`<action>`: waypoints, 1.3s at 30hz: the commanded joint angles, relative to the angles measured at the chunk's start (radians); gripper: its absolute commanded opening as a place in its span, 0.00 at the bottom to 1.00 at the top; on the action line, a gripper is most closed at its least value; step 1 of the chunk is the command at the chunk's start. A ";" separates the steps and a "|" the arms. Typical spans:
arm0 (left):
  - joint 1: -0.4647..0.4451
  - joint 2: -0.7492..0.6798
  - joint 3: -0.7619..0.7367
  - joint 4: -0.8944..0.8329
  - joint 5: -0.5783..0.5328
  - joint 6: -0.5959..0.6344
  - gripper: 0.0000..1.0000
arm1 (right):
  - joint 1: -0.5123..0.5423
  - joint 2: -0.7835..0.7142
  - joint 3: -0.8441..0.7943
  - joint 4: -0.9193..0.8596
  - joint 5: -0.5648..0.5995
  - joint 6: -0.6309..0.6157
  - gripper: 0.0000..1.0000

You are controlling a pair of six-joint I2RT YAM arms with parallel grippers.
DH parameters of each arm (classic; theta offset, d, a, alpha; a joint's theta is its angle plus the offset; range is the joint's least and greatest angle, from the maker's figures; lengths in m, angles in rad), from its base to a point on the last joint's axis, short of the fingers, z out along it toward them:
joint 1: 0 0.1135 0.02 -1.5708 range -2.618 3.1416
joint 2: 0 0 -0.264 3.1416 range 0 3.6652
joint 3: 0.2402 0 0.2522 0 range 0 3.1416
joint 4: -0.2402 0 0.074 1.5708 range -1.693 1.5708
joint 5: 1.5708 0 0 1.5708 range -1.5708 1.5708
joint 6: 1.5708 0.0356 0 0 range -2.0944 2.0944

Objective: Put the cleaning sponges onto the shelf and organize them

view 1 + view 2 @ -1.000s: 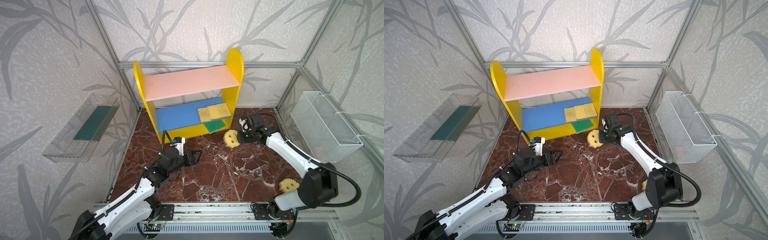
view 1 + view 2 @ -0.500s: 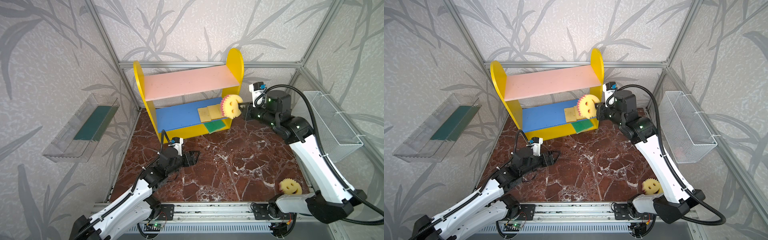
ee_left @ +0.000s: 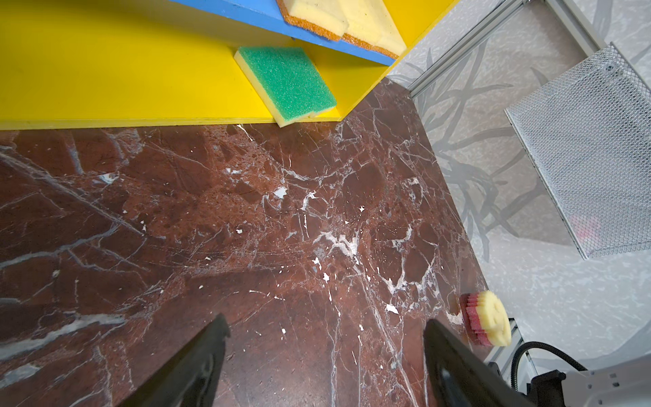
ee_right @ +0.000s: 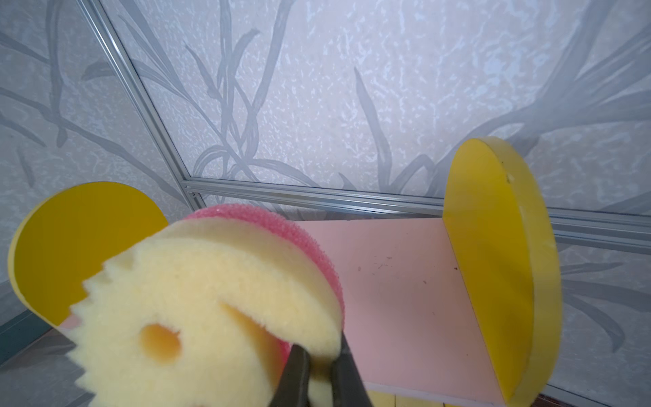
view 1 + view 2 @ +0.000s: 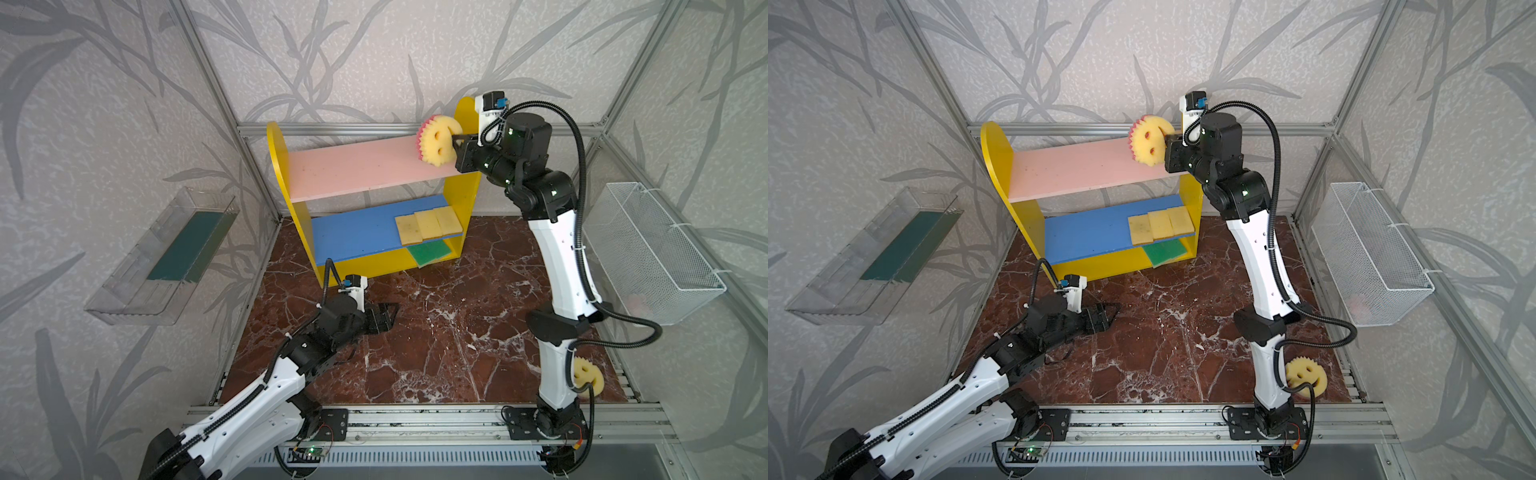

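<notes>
Yellow smiley sponge (image 5: 437, 141), pinched tight in the right jaws, hangs over the pink top board (image 5: 353, 170) of the shelf (image 5: 277, 153); left jaws stand wide, empty.

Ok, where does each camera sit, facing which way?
Top views: high in front, looking down on the shelf; left arm and right arm show.
Left wrist: low over the marble floor, facing the green sponge; open left gripper shows.
Right wrist: by the pink top board, facing the back wall; right gripper pinches a smiley sponge.
Shared: top views and left wrist show the other smiley sponge.
</notes>
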 commanded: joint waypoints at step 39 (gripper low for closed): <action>0.004 -0.032 -0.028 -0.008 -0.010 -0.004 0.89 | 0.000 0.101 -0.085 0.139 0.106 -0.021 0.77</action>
